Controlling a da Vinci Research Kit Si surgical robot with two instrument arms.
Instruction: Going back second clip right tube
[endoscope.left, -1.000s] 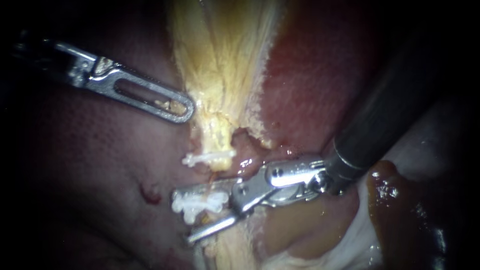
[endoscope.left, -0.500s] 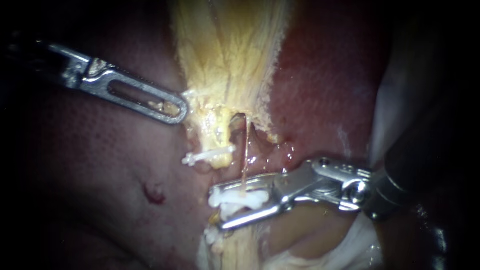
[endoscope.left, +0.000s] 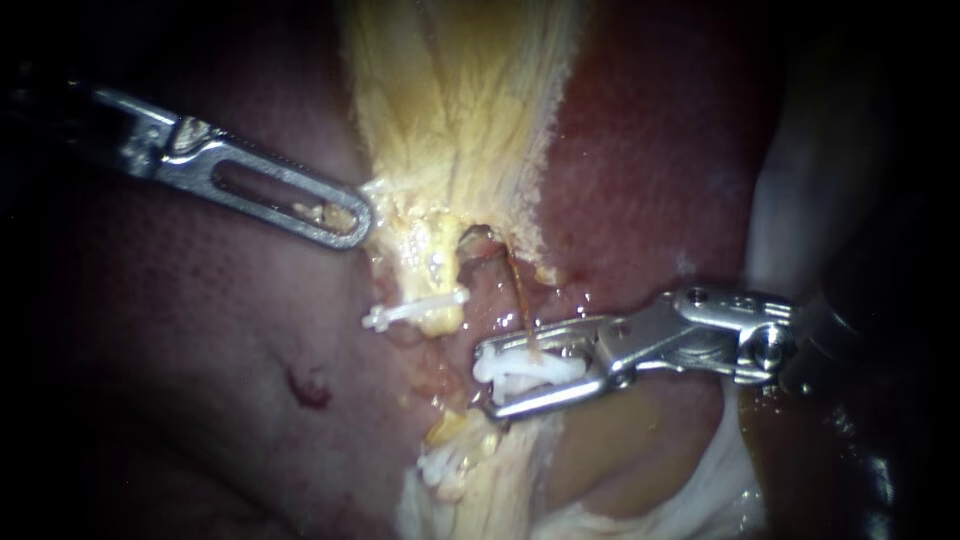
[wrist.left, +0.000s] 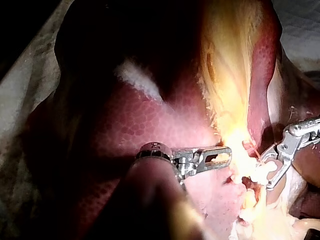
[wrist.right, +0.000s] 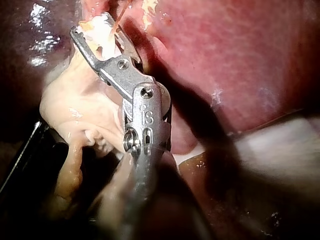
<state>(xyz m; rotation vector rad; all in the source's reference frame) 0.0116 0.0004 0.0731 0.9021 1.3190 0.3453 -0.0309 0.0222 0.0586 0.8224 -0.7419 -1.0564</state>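
My right instrument (endoscope.left: 487, 380) comes in from the right, its jaws standing apart with a white clip (endoscope.left: 525, 370) held between them; the right wrist view shows the same clip (wrist.right: 97, 32). A thin brown strand (endoscope.left: 517, 295) runs from the torn tissue down to these jaws. Left of them, a white clip (endoscope.left: 415, 312) sits across a yellow tube (endoscope.left: 430, 265). Lower down, another white clip (endoscope.left: 445, 465) lies on the yellow tissue. My left instrument (endoscope.left: 352, 225) has its slotted jaws shut on the edge of the yellow tissue (endoscope.left: 460, 100), as the left wrist view (wrist.left: 225, 155) also shows.
Dark red liver (endoscope.left: 650, 180) lies on both sides of the yellow tissue. Pale tan tissue (endoscope.left: 610, 450) sits under my right instrument's jaws. A small red spot (endoscope.left: 305, 388) marks the liver at lower left. A pale fold (endoscope.left: 780, 200) rises at the right.
My right instrument has drawn back to the right with the white clip between its jaws, stretching the brown strand. The lower clip has come into sight. My left instrument edged slightly left.
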